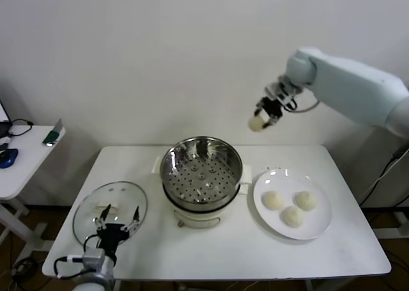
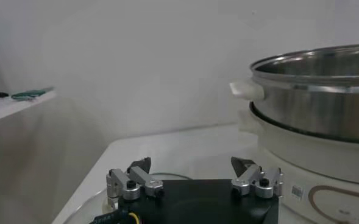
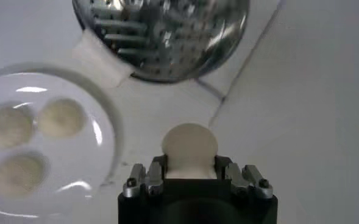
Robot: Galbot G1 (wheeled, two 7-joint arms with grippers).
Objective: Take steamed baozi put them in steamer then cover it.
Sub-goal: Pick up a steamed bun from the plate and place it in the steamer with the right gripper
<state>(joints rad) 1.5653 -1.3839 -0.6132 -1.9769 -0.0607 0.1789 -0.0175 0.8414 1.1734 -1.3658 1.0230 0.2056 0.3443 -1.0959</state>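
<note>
Clamped around one baozi (image 1: 257,123), my right gripper (image 1: 261,119) hangs high, at two o'clock from the steamer (image 1: 201,173). Three baozi (image 1: 293,208) sit on the plate (image 1: 321,221) at three o'clock. My left gripper (image 1: 116,220) waits spread over the cover (image 1: 89,204).

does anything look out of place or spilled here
Nothing stands out. Three baozi sit on the white plate, a fourth is clamped in the right gripper in mid-air, the steamer stands upright and empty, the cover lies flat on the table.
</note>
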